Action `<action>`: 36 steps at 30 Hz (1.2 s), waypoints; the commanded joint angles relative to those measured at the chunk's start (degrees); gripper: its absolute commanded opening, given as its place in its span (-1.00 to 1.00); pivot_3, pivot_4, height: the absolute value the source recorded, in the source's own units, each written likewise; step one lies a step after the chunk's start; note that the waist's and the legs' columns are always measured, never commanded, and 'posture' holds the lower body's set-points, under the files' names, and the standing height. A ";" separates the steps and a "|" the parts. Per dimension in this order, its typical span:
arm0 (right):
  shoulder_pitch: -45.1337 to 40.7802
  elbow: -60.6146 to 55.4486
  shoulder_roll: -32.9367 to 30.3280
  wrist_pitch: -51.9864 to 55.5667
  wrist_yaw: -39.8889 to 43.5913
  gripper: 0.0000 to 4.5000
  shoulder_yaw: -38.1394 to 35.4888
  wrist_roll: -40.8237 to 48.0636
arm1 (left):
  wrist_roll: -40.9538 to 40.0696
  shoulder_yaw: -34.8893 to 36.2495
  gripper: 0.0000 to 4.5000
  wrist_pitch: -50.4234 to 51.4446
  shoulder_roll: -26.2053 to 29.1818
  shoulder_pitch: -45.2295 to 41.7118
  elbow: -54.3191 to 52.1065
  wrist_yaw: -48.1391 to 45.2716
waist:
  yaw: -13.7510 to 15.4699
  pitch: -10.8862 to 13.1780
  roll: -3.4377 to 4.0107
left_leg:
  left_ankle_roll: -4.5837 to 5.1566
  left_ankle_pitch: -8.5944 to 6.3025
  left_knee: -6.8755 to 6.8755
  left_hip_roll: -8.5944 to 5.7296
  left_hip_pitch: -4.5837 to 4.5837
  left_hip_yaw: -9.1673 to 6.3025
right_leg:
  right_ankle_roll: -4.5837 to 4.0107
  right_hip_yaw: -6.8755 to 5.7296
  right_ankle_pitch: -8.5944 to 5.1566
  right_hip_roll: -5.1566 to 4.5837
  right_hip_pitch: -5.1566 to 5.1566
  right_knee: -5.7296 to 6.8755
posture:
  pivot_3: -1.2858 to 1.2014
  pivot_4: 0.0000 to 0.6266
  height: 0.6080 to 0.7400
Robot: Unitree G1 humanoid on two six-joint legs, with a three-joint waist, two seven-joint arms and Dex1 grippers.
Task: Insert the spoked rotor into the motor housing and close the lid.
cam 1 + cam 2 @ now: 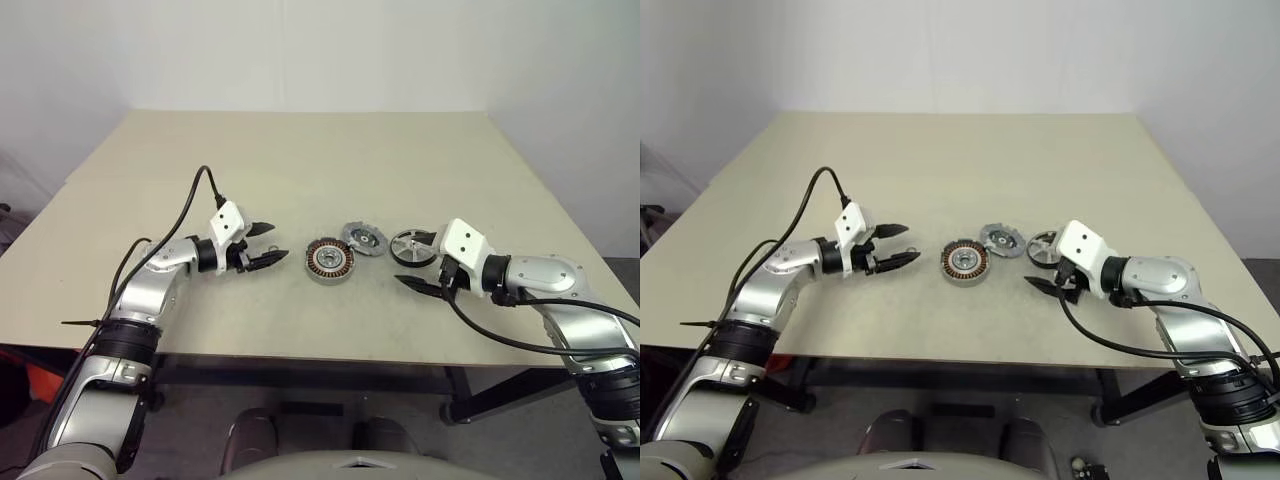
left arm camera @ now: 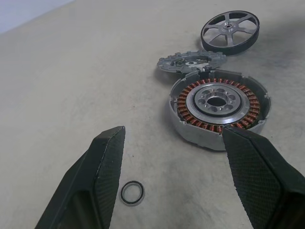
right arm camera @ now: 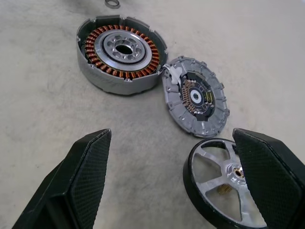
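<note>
Left end effector and right end effector both wide apart, empty, flanking motor housing.

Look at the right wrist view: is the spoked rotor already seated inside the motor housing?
No, the spoked rotor lies on the table apart from the motor housing.

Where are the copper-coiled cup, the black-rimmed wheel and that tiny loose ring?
motor housing (image 2: 217,102), left wrist view, on its silver centre.
spoked rotor (image 2: 230,31), left wrist view, on its hub.
small ring (image 2: 132,193), left wrist view, on its rim.
</note>
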 commanded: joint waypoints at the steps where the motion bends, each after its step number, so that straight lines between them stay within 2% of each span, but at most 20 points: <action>1: -0.82 -1.66 -0.17 -0.90 -0.37 0.86 -1.06 0.21 | -0.36 0.82 0.51 -0.33 0.30 -0.78 -1.91 0.36 | 0.00 0.00 0.00 | 0.01 0.00 0.00 0.00 0.00 0.00 | 0.00 0.00 0.00 0.00 0.00 0.00 | 0.03 -1.00 1.00; 23: -3.54 -0.09 0.67 -0.64 -1.71 0.86 -0.32 -0.61 | -0.68 0.88 0.51 -0.22 0.11 -0.79 -1.83 -0.09 | 0.00 0.00 0.00 | -0.01 0.01 0.02 0.00 0.01 -0.01 | 0.00 0.00 0.00 0.00 0.01 0.03 | 0.03 -1.00 1.00; 28: -3.86 -0.86 0.80 -0.35 -1.97 0.86 -0.98 -0.06 | -2.75 1.07 0.51 2.36 -0.64 -0.04 -4.14 -0.74 | 0.01 0.00 0.00 | -0.01 0.01 0.03 -0.01 0.00 -0.01 | 0.00 0.00 0.00 -0.01 0.01 0.03 | 0.03 -1.00 1.00; 33: -3.62 -1.70 1.56 -0.29 -1.88 0.86 0.68 -0.22 | -12.06 6.63 0.51 10.94 -4.43 -1.61 -5.99 1.77 | 0.02 0.00 -0.01 | -0.02 0.01 0.05 -0.01 0.00 0.00 | -0.01 0.00 0.00 -0.01 0.01 0.06 | 0.03 -1.00 1.00; 36: -3.65 -1.35 1.57 -0.42 -2.27 0.86 0.89 -0.89 | -7.92 4.88 0.51 8.69 -3.43 -0.48 -4.54 3.17 | -0.09 -0.02 0.02 | -0.01 0.01 0.05 0.00 0.01 -0.01 | -0.01 0.00 0.01 0.01 0.01 0.06 | 0.03 -1.00 1.00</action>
